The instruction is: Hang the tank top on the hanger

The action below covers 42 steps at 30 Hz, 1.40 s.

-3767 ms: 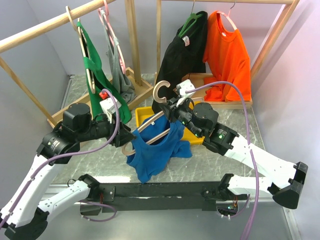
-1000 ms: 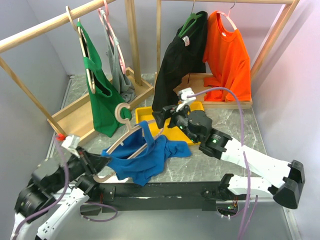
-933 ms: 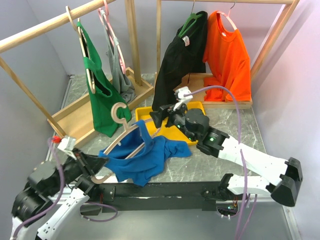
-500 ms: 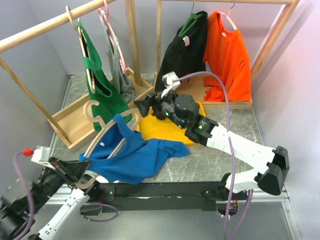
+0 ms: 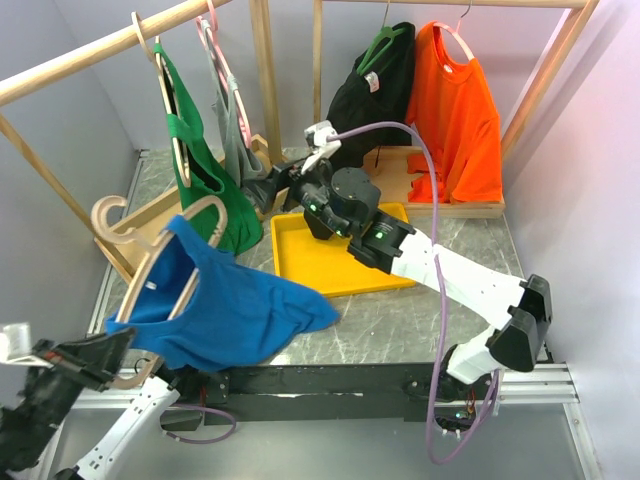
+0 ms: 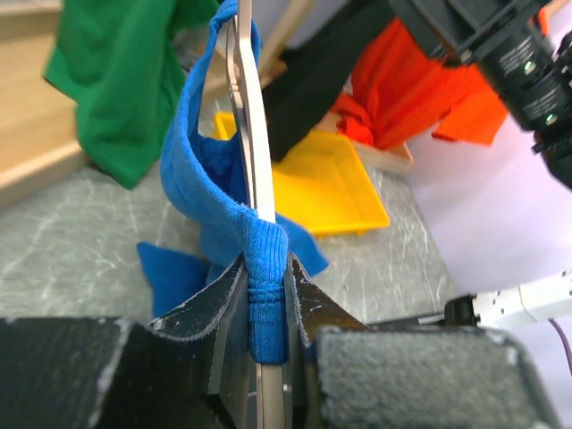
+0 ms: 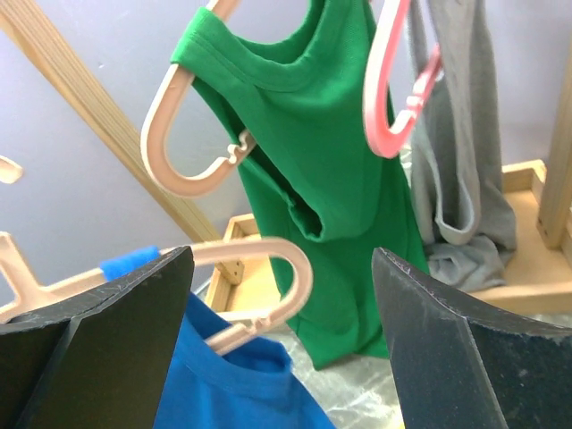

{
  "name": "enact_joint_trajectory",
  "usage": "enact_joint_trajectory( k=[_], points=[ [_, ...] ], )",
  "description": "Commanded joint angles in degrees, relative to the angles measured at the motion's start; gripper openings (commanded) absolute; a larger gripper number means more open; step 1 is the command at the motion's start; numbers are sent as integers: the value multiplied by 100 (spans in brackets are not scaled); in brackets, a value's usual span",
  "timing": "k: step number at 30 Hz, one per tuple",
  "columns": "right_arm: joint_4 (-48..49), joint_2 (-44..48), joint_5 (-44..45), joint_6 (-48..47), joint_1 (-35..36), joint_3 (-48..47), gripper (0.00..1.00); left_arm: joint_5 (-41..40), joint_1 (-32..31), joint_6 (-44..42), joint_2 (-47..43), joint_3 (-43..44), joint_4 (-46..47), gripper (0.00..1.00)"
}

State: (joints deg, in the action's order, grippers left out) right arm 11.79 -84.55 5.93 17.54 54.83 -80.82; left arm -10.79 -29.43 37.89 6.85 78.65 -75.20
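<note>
Left tool (image 6: 265, 299), at 8 o'clock in the overhead view, is pressed together on the lower end of the hanger (image 6: 243, 107). Its fingers (image 6: 214, 308) pinch a fold of the tank top (image 5: 225, 305) against the pale wood. The hanger is lifted off the bench (image 5: 420, 310); its long axis runs from 7 o'clock at the tool up to 1 o'clock, and the curved hook juts toward 10 o'clock. The royal-blue tank top has one wide strap looped over the hanger's upper shoulder, and a small white label shows inside the neck. Its body trails in loose folds toward 4 o'clock, the tip ending near the front edge of the yellow tray (image 5: 340, 265). Whether that tip touches the bench cannot be told.

Right tool (image 5: 265, 188), at 11 o'clock of the tray, is spread wide and grips nothing. From its wrist camera the hanger's rounded end and some blue fabric sit beyond its fingertips, apart from them.

Behind, at 11 o'clock, the left rack (image 5: 90, 55) carries a green tank top (image 5: 195, 170) and a grey top (image 5: 240, 140), the latter on a pink hanger (image 7: 372, 89). The grey cloth's lower end is bunched in the rack's wooden base frame (image 7: 536, 299). At 1 o'clock hang a black shirt (image 5: 365, 100) and an orange T-shirt (image 5: 460, 110), the orange hem resting in a second wooden base.
</note>
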Motion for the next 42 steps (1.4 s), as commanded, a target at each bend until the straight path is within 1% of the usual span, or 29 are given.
enact_joint_trajectory(
  k=[1, 5, 11, 13, 16, 20, 21, 27, 29, 33, 37, 42],
  points=[
    [428, -166, -22, -66, 133, -461, 88, -485, 34, -133, 273, 492, 50, 1],
    [745, -447, 4, -215, 343, -751, 88, -714, 34, -177, 457, 827, -117, 1],
    [860, -1080, 241, -523, 695, -1629, 88, -1126, 34, -326, 738, 1371, -267, 1],
    [738, -1396, 320, -576, 783, -2051, 88, -1232, 34, -405, 835, 1503, -302, 1],
    [553, -1827, 496, -655, 889, -2596, 88, -1408, 51, -502, 1002, 1504, -250, 1],
    [377, -2310, 891, -708, 960, -3132, 88, -1628, 60, -616, 1177, 1399, 101, 1],
    [307, -2503, 944, -699, 951, -3359, 87, -1785, 52, -633, 1213, 1390, 172, 1],
    [-124, -3312, 1366, -848, 951, -4362, 86, -1962, 51, -871, 1538, 1197, 681, 1],
    [-159, -3427, 1567, -849, 951, -4451, 85, -2050, 51, -1028, 1661, 1126, 831, 1],
    [-133, -3384, 1744, -744, 854, -4242, 83, -2191, 51, -1257, 1828, 977, 1182, 1],
    [-265, -3322, 1850, -603, 705, -4144, 82, -2340, 51, -1424, 2153, 1082, 1306, 1],
    [-352, -3181, 1850, -331, 459, -3933, 80, -2349, 43, -1653, 2347, 1179, 1534, 1]
  ],
)
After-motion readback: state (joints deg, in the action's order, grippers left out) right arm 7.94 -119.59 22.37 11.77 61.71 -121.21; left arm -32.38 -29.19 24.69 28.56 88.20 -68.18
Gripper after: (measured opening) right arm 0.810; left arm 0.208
